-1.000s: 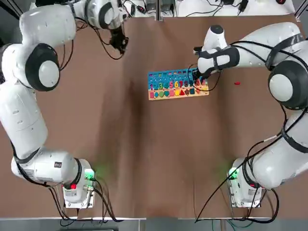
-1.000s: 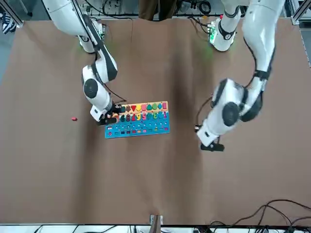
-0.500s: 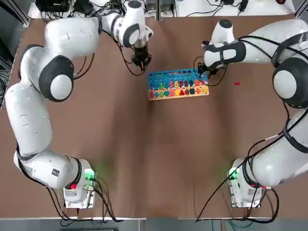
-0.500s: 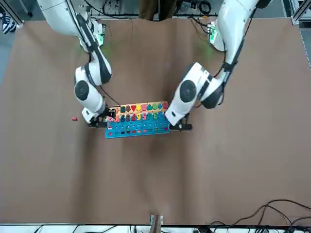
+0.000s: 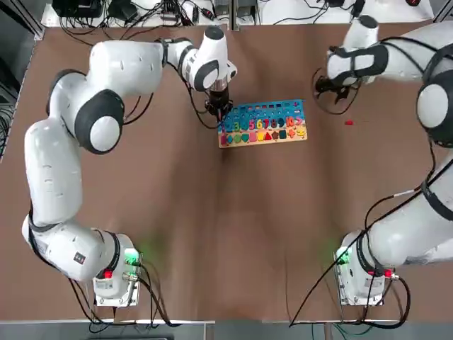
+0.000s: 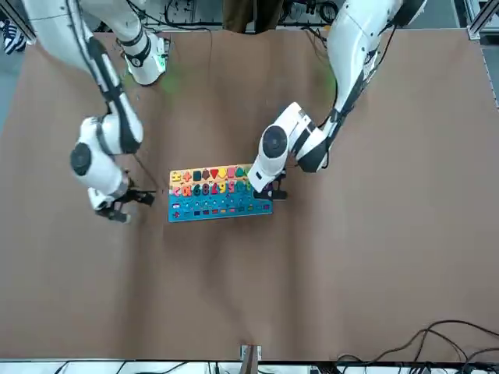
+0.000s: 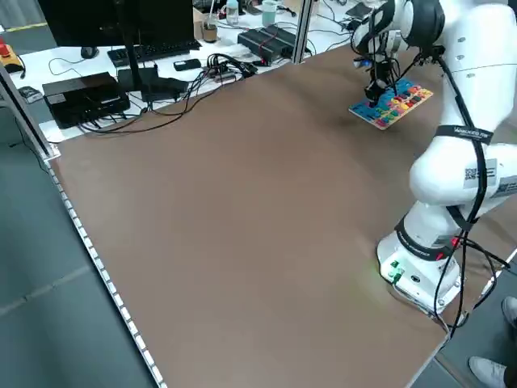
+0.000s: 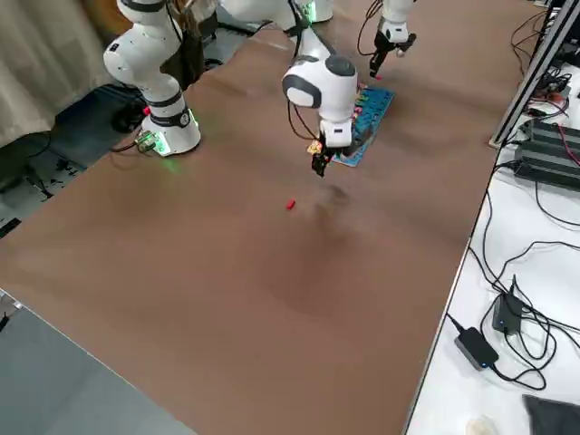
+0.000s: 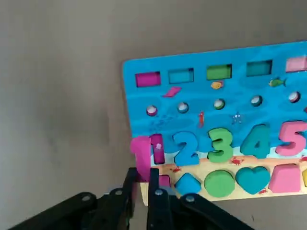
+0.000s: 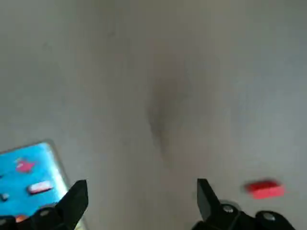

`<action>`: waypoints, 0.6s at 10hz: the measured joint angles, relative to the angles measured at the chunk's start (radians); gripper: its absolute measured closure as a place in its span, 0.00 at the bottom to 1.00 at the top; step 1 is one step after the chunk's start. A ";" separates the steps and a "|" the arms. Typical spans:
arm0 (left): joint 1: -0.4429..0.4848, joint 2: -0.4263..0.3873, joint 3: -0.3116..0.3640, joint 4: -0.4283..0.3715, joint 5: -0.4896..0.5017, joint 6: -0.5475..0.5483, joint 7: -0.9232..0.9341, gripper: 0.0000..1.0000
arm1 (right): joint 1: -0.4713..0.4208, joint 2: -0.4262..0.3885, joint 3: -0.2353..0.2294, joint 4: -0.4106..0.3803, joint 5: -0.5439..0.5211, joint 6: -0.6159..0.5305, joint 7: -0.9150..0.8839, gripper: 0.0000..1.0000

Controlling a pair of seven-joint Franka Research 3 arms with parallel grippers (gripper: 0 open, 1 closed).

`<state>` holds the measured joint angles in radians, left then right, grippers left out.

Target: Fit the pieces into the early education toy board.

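The blue-topped toy board [image 5: 262, 122] lies flat in the far middle of the table, with its number row and shape row filled with coloured pieces. My left gripper [image 5: 218, 110] hovers at the board's left end. In the left wrist view it [image 9: 141, 175] is shut on a pink number-1 piece [image 9: 140, 155], held beside the board's [image 9: 216, 110] slot before the blue 2. My right gripper [image 5: 333, 88] is off the board's right end, open and with nothing in it [image 10: 141, 201]. A small red piece [image 5: 348, 122] lies on the table near it [image 10: 264, 189].
Both arm bases [image 5: 113, 280] [image 5: 361, 280] stand at the near table edge. Benches with cables, boxes and a monitor [image 7: 121, 48] border the far side. A cable-strewn white bench [image 8: 526, 254] runs along one table edge.
My right gripper opened and pulled away from the board's right end toward the far right. My left arm swung in from the far left to the board's left end, still shut on the pink piece.
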<state>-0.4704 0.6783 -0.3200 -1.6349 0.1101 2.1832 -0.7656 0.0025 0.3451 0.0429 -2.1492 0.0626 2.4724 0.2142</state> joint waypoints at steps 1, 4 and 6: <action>-0.021 0.013 0.017 0.000 0.007 0.022 -0.006 0.87 | -0.050 0.000 0.000 0.005 -0.004 -0.004 -0.036 0.00; -0.056 0.034 0.045 0.001 0.021 0.048 -0.017 0.87 | -0.112 0.000 0.000 0.006 -0.010 -0.013 -0.246 0.00; -0.056 0.039 0.046 0.001 0.021 0.055 -0.017 0.87 | -0.158 0.004 -0.001 0.005 -0.010 -0.019 -0.364 0.00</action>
<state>-0.5262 0.7170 -0.2738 -1.6343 0.1309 2.2384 -0.7829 -0.1556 0.3490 0.0423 -2.1439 0.0527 2.4530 -0.1499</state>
